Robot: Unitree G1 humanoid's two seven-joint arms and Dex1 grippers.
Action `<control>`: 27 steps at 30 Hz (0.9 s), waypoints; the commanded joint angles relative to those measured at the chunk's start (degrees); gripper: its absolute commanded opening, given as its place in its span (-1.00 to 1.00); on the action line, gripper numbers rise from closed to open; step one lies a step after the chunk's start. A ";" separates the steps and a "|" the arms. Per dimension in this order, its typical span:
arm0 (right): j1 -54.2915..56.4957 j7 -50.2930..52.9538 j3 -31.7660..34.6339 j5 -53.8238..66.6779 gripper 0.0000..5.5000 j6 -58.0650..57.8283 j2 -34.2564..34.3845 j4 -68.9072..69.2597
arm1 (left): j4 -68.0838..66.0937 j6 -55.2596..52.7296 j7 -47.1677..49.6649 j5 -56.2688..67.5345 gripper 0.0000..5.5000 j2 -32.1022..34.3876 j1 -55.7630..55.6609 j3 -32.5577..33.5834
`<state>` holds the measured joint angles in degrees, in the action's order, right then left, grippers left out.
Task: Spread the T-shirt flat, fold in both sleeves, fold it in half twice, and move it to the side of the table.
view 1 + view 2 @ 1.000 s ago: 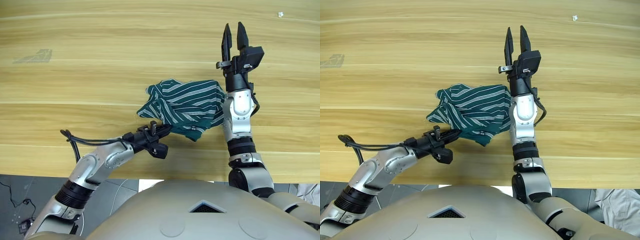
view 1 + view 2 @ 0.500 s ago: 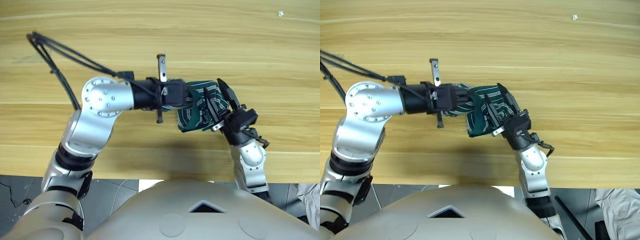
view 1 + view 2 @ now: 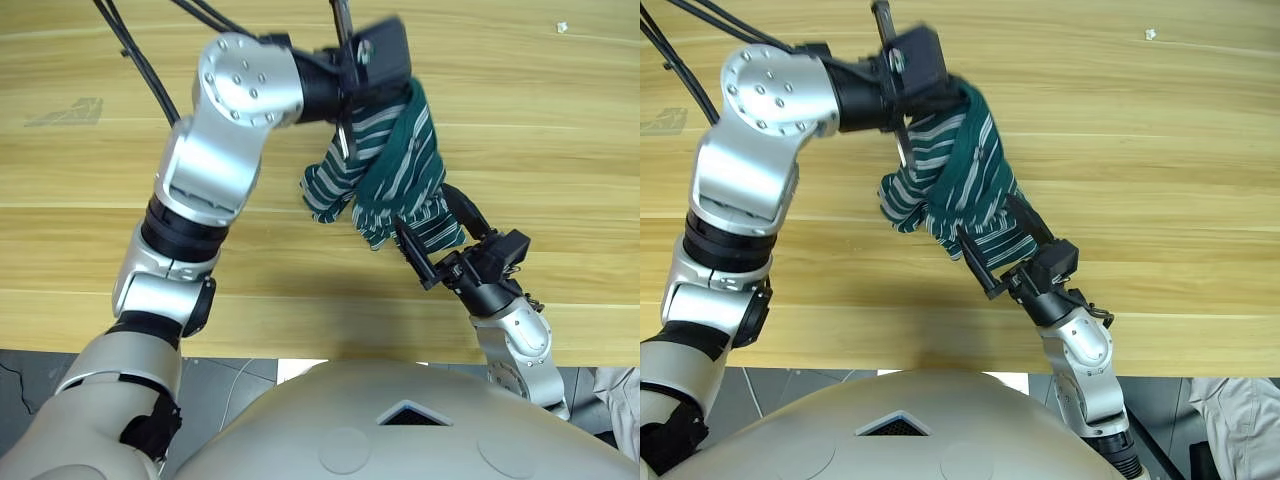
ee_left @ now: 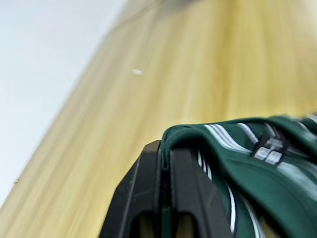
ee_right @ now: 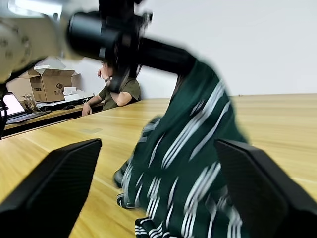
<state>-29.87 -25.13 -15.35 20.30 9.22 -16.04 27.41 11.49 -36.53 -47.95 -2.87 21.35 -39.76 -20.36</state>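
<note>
A dark green T-shirt with white stripes (image 3: pixel 390 180) hangs bunched above the wooden table (image 3: pixel 540 120). My left gripper (image 3: pixel 395 85) is raised over the table's middle and is shut on the shirt's top edge; in the left wrist view its black fingers (image 4: pixel 148 173) pinch a green fold (image 4: pixel 233 148). My right gripper (image 3: pixel 422 208) sits lower, toward the table's near edge. It is open, with one finger on each side of the hanging lower part of the shirt (image 5: pixel 188 163). The shirt's lowest folds hang close to the table surface.
A small white scrap (image 3: pixel 562 28) lies far back on the right. A faint grey mark (image 3: pixel 70 112) is on the table at the left. Black cables (image 3: pixel 130 50) loop off the left arm. The table's near edge (image 3: pixel 300 355) runs just below the arms.
My left gripper has lifted the shirt up off the table and farther back. My right arm has drawn in from the far side, and its open gripper now straddles the hanging lower part.
</note>
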 commanded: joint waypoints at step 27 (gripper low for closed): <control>18.76 -0.76 -8.64 -14.04 0.74 -1.71 7.77 -19.16 | 24.89 -19.11 6.46 15.43 -0.99 6.88 14.23 5.81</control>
<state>-12.20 -26.00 -23.44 7.34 6.94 -9.12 8.90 35.34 -54.78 -42.05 11.56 28.27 -26.93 -13.36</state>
